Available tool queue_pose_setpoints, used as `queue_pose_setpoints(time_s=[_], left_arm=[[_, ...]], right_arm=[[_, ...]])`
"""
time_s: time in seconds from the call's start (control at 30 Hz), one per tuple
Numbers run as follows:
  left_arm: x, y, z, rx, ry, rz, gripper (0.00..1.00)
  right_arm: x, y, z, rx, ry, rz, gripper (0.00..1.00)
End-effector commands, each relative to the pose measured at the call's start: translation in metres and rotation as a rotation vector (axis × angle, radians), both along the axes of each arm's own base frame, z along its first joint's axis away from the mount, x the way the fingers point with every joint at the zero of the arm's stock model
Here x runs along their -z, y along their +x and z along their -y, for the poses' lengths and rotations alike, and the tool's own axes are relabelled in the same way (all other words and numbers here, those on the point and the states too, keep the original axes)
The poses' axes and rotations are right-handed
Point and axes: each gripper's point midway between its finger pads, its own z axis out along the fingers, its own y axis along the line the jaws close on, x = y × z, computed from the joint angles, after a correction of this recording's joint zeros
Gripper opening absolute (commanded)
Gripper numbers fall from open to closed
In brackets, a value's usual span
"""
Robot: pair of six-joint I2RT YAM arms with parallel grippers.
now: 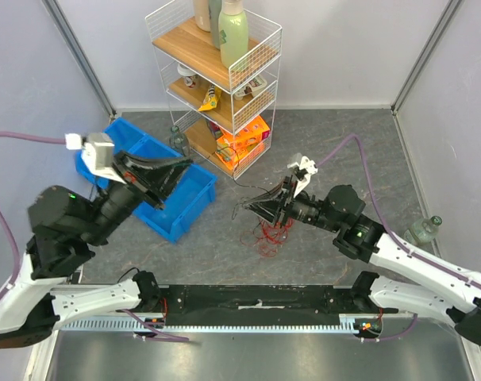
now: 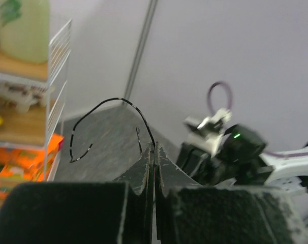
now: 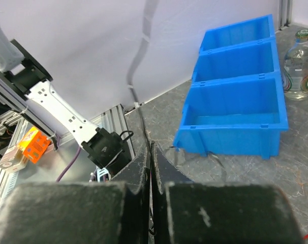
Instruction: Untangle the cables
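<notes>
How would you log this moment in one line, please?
left gripper: shut on black wire, by blue bin | right gripper: shut on black wire | status: not yet untangled

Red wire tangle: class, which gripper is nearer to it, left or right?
Right. The right gripper is shut on a black wire, well above the red wire tangle. The left gripper, pinching a black wire, is far off over the blue bin.

Pale lilac walls (image 1: 344, 48) met at slanting metal corner posts (image 1: 79, 55). A mottled grey tabletop (image 1: 336, 143) filled the middle. A white wire shelf unit (image 1: 259, 57) with wooden boards stood at upper centre, with a blue bin (image 1: 189, 213) at its lower left.
</notes>
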Motion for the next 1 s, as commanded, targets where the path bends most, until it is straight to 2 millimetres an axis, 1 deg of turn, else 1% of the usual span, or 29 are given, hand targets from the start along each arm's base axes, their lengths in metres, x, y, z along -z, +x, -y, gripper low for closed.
queue_pose_setpoints(time_s=[0.0, 0.07, 0.13, 0.2, 0.23, 0.3, 0.33, 0.4, 0.47, 0.5, 0.57, 0.63, 0.7, 0.77, 0.9, 0.93, 0.97], left_arm=[[0.099, 0.033, 0.011, -0.14, 0.143, -0.187, 0.02], [0.146, 0.03, 0.03, -0.077, 0.238, -0.262, 0.02], [0.18, 0.016, 0.045, 0.028, 0.31, -0.302, 0.02], [0.197, -0.003, 0.054, 0.148, 0.314, -0.295, 0.02], [0.201, -0.012, 0.057, 0.201, 0.287, -0.276, 0.02], [0.2, -0.038, 0.066, 0.359, 0.228, -0.206, 0.02], [0.192, -0.047, 0.068, 0.413, 0.185, -0.16, 0.02], [0.197, -0.056, 0.075, 0.475, 0.177, -0.15, 0.02], [0.204, -0.055, 0.081, 0.49, 0.197, -0.165, 0.02], [0.206, -0.055, 0.085, 0.501, 0.208, -0.164, 0.02], [0.207, -0.058, 0.091, 0.537, 0.22, -0.143, 0.02], [0.207, -0.057, 0.094, 0.538, 0.216, -0.121, 0.02], [0.211, -0.05, 0.094, 0.505, 0.227, -0.105, 0.02], [0.204, -0.046, 0.094, 0.484, 0.224, -0.047, 0.02], [0.205, -0.041, 0.09, 0.45, 0.256, 0.029, 0.02], [0.202, -0.041, 0.088, 0.439, 0.248, 0.057, 0.02], [0.204, -0.039, 0.086, 0.425, 0.248, 0.072, 0.02]], right_arm=[[-0.021, -0.009, 0.007, -0.015, 0.01, 0.032, 0.0], [-0.019, -0.012, 0.008, -0.029, -0.017, 0.027, 0.0], [-0.014, -0.013, 0.012, -0.021, -0.054, 0.025, 0.0], [-0.009, -0.014, 0.018, -0.008, -0.087, 0.026, 0.0], [-0.006, -0.015, 0.021, -0.004, -0.101, 0.021, 0.0], [-0.003, -0.018, 0.023, -0.016, -0.115, 0.013, 0.0], [-0.004, -0.02, 0.023, -0.026, -0.113, 0.006, 0.0], [-0.003, -0.027, 0.019, -0.067, -0.107, -0.018, 0.0], [-0.004, -0.033, 0.016, -0.107, -0.097, -0.036, 0.0], [-0.004, -0.033, 0.015, -0.105, -0.091, -0.052, 0.0], [-0.006, -0.034, 0.013, -0.114, -0.077, -0.075, 0.0], [-0.008, -0.035, 0.011, -0.119, -0.07, -0.101, 0.0], [-0.007, -0.038, 0.009, -0.142, -0.07, -0.132, 0.0], [-0.004, -0.041, 0.005, -0.167, -0.08, -0.17, 0.0], [0.004, -0.045, 0.005, -0.182, -0.11, -0.228, 0.0], [0.003, -0.046, 0.006, -0.179, -0.109, -0.236, 0.0], [0.003, -0.046, 0.006, -0.178, -0.106, -0.248, 0.0]])
